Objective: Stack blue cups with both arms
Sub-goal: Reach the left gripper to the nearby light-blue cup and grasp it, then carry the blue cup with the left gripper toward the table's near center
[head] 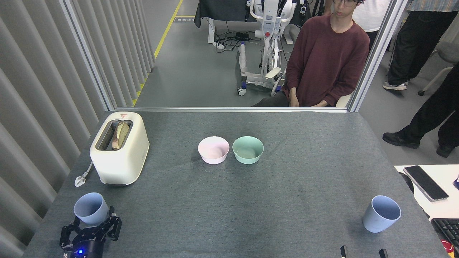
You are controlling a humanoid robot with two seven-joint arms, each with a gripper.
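The left gripper (89, 226), its small blue light lit, sits at the base of the left blue cup (90, 209) near the front-left corner of the grey table (294, 200), black fingers (114, 225) spread wide on either side of the tumbler's lower wall; whether they touch the plastic cannot be told from the head view. The right blue cup (381, 214) stands upright and alone near the front-right corner, well apart from its twin. Only two finger tips of the right gripper (363, 252) show at the bottom edge, set apart, holding nothing. Between the cups, farther back, a pink bowl (213, 149) and a mint-green bowl (247, 149) stand side by side, and a cream toaster (119, 147) holds a slice of bread. The tumblers look light, stiff and matte, likely tipping easily; their taper suggests gripping mid-wall rather than low, where fingers could slide off the narrower base.
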